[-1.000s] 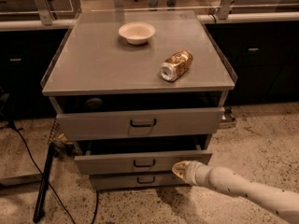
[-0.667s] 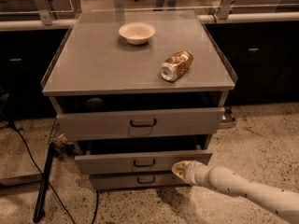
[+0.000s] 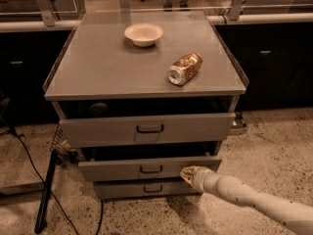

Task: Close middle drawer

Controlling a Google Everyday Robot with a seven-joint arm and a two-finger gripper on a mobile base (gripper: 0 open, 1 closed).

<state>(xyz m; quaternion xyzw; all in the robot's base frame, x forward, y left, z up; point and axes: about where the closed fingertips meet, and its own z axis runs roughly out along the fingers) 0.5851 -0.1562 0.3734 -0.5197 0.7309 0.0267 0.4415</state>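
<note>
**Push direction: near to far**

We find the middle drawer point(image 3: 117, 171) standing out toward the near side, its front running left to right. The claw point(image 3: 190, 173) lies at that front's right end, apparently touching, right of the handle point(image 3: 151, 169). We cannot tell its opening.

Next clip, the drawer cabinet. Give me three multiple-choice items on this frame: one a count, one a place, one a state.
1. How many things lie on the cabinet top? A) one B) two C) four
2. Where is the gripper? A) on the cabinet top B) at the right part of the middle drawer's front C) at that front's left end
3. The middle drawer is: A) pulled partly out B) shut flush C) taken out of the cabinet
Key: 1 B, a white bowl and a can on its side. 2 B, its tip sits right of the handle. 3 A, a dark gap shows behind its front.
</note>
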